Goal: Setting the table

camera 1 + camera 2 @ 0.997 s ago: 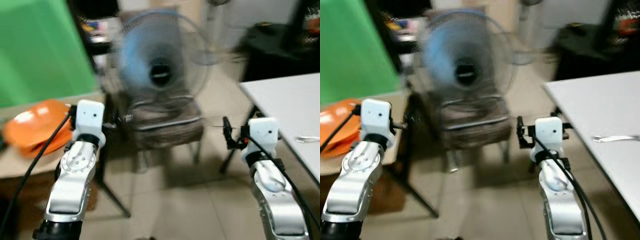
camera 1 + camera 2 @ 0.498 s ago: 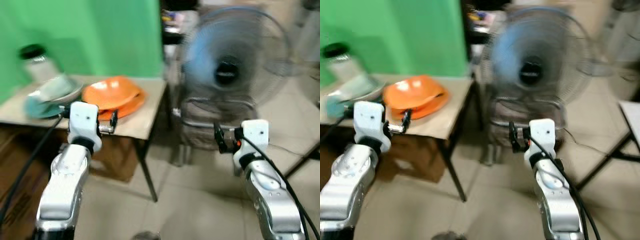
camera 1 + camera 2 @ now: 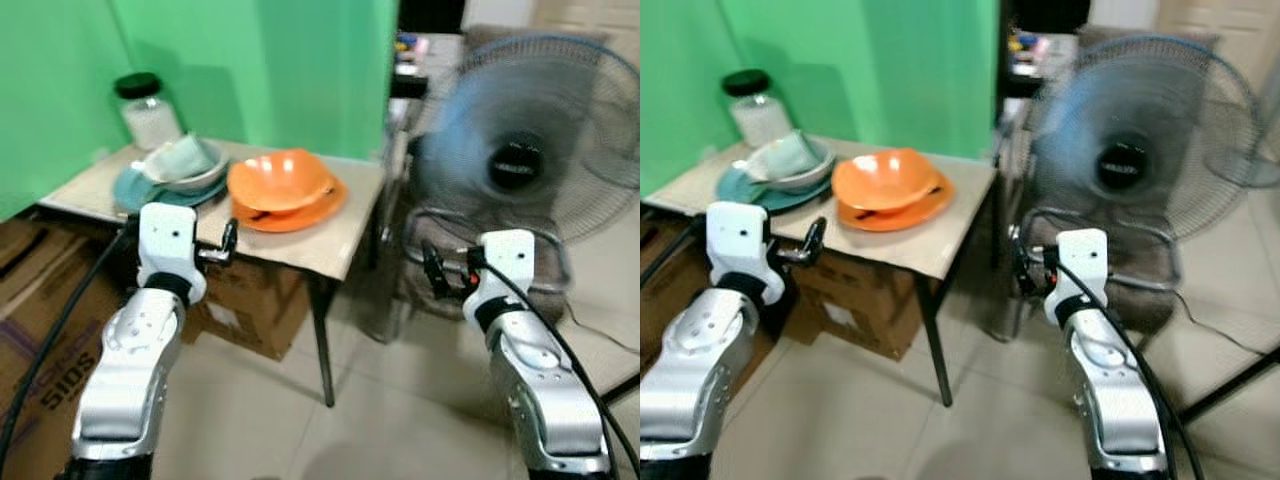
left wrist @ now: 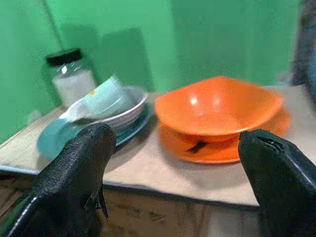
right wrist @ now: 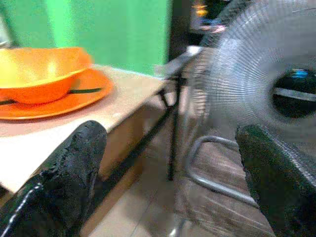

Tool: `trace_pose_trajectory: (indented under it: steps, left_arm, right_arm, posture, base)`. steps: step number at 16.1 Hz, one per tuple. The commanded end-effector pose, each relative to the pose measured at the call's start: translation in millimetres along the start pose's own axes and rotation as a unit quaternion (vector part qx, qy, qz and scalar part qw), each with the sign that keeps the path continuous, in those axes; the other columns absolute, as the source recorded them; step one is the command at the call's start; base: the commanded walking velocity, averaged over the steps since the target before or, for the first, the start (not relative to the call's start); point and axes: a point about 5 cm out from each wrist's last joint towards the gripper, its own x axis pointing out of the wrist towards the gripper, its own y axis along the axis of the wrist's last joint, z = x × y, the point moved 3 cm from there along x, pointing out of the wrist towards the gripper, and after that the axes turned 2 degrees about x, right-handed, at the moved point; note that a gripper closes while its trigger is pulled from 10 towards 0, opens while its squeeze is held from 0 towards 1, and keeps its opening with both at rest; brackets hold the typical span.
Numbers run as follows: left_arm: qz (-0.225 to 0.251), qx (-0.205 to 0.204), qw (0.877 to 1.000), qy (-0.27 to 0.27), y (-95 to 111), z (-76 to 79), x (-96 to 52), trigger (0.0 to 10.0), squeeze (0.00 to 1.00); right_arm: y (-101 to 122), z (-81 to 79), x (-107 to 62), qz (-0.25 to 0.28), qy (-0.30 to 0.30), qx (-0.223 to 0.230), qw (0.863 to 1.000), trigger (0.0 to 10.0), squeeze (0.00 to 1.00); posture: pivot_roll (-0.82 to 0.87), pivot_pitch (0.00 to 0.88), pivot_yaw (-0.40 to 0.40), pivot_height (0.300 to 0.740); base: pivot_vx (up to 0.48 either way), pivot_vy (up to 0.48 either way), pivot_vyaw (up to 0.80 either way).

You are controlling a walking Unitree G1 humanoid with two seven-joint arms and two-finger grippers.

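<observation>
Small table [image 3: 330, 255] by green wall w/ orange bowl [image 3: 279, 180] on orange plate [image 3: 325, 207]; left gripper [image 4: 173, 163] & right gripper [image 5: 173, 163] both spread wide, empty.

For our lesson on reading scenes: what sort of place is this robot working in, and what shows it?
Probably a lived-in room of a home, used partly for storage: a small side table holds an orange bowl and other dishes, a standing fan is beside it, and cardboard boxes sit underneath.

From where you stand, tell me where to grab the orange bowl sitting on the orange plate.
Grip the orange bowl by its near rim, probably with the open left claw, coming from the table's front edge. Its raised, flared rim stands clear above the orange plate, giving one finger room inside and one outside.
</observation>
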Motion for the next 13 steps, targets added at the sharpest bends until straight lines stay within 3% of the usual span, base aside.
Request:
trace_pose_trajectory:
  steps: [1, 5, 8, 9, 10, 11, 13]
  left_arm:
    - [-0.007, 0.0, 1.0, -0.005, -1.3, 2.1, 0.6, 10.0, 0.0]
    - [0.001, 0.002, 1.0, -0.016, 4.5, 6.1, 2.3, 10.0, 0.0]
    - [0.001, 0.003, 1.0, -0.027, 4.7, 10.6, 3.0, 10.0, 0.0]
    - [0.0, 0.004, 1.0, -0.03, 4.5, 12.1, 3.0, 10.0, 0.0]
    - [-0.001, 0.006, 0.999, -0.035, 4.2, 13.4, 2.2, 10.0, 0.0]
    - [-0.001, 0.007, 0.999, -0.037, 4.1, 14.1, 1.8, 10.0, 0.0]
    - [-0.002, 0.008, 0.999, -0.039, 3.2, 14.9, 0.9, 10.0, 0.0]
  right_arm:
    - [1.1, -2.3, 1.5, 0.002, 0.008, -0.004, 1.0, 10.0, 0.99]
    - [4.1, 0.8, 4.4, 0.005, -0.003, 0.0, 1.0, 10.0, 1.0]
    - [7.8, 1.8, 5.7, 0.013, -0.008, 0.001, 1.0, 10.0, 0.96]
    - [7.4, 2.1, 6.3, 0.013, -0.009, 0.004, 1.0, 10.0, 0.86]
    - [7.0, 0.6, 7.7, 0.011, -0.006, 0.008, 1.0, 10.0, 0.07]
    - [7.1, -0.4, 8.6, 0.01, -0.003, 0.008, 1.0, 10.0, 0.0]
    - [7.9, -3.6, 10.0, 0.01, 0.008, 0.006, 1.0, 10.0, 0.0]
  posture:
    - [0.08, 0.0, 0.044, 0.74]
    - [0.08, 0.0, 0.037, 0.74]
    - [0.08, 0.0, 0.035, 0.74]
    - [0.09, 0.0, 0.031, 0.74]
    - [0.09, 0.0, 0.028, 0.74]
    - [0.09, 0.0, 0.022, 0.74]
    - [0.1, 0.0, 0.016, 0.74]
  base:
    - [0.382, 0.0, 0.0]
    - [0.379, 0.0, 0.53]
    - [0.379, 0.0, 0.0]
    - [0.379, 0.0, 0.0]
    - [0.379, 0.0, 0.0]
    - [0.382, 0.0, 0.0]
    - [0.379, 0.0, 0.0]
